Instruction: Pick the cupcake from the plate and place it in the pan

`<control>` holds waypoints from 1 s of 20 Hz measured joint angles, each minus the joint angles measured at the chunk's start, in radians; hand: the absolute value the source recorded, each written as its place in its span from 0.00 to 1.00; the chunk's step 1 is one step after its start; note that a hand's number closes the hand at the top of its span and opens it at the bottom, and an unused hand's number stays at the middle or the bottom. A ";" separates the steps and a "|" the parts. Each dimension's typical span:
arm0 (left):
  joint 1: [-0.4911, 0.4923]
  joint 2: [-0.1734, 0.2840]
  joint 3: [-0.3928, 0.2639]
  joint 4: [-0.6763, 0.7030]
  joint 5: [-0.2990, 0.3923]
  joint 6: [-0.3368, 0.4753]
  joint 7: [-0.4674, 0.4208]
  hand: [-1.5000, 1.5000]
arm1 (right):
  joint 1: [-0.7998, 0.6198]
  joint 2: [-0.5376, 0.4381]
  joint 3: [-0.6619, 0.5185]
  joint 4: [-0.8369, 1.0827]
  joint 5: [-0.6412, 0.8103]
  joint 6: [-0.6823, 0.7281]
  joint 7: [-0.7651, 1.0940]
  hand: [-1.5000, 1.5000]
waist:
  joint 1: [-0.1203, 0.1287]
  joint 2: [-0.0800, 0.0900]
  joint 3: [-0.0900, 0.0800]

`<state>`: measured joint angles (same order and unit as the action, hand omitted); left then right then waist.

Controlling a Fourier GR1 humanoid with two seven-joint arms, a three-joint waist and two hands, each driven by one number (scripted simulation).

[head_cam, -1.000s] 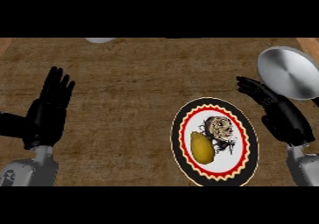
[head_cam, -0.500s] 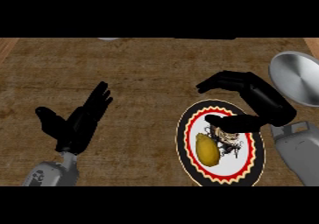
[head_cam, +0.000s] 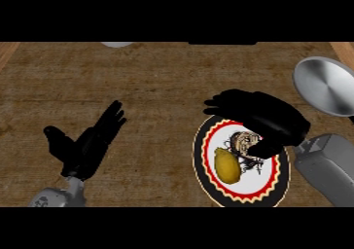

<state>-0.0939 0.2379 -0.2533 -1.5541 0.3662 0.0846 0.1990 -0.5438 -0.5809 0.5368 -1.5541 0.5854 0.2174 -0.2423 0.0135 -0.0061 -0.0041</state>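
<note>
A round plate (head_cam: 208, 182) with a black rim and a red zigzag border lies right of centre on the counter. The cupcake (head_cam: 242, 142), yellow and oblong, sits left of the plate's centre and is in full view. My right hand (head_cam: 270, 119) arches over the plate's upper right part, fingers bent past the plate's far rim and thumb to the right of the cupcake, not closed round it. The grey metal pan (head_cam: 325, 86) lies at the far right, beyond that hand. My left hand (head_cam: 90, 143) rests open at the left, fingers straight, holding nothing.
The cupcake lies on the plate just left of and below the plate's printed picture. A pale object (head_cam: 118, 44) shows at the counter's far edge. Wooden borders run along the counter's left and right sides.
My right hand has moved left and down from beside the pan to over the plate's upper part, covering part of the plate's printed picture. My left hand has dropped lower and tilted right.
</note>
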 measured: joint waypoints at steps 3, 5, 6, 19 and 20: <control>0.007 -0.001 -0.005 0.005 -0.004 -0.002 -0.001 0.50 | -0.054 -0.044 0.096 -0.024 0.143 0.088 0.118 0.00 | -0.003 -0.006 -0.002; 0.013 -0.001 -0.003 0.009 -0.004 -0.004 -0.004 0.50 | -0.079 -0.049 0.159 -0.048 0.219 0.161 0.206 0.00 | -0.007 -0.007 -0.002; 0.010 -0.002 0.000 0.016 -0.005 -0.006 -0.010 0.50 | -0.092 -0.043 0.189 -0.057 0.252 0.203 0.251 0.00 | -0.008 -0.006 -0.002; 0.022 -0.014 0.012 -0.010 -0.016 -0.007 0.000 0.50 | -0.021 0.212 0.418 -0.143 0.457 0.728 0.752 0.00 | -0.016 0.001 0.003; 0.021 -0.019 0.013 -0.009 -0.020 -0.008 0.000 0.50 | -0.006 0.234 0.417 -0.132 0.471 0.730 0.768 0.00 | -0.015 0.002 0.003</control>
<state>-0.0728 0.2191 -0.2404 -1.5634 0.3465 0.0766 0.1988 -0.5497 -0.3468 0.9541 -1.6862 1.0561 0.9472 0.5261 -0.0020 -0.0044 -0.0012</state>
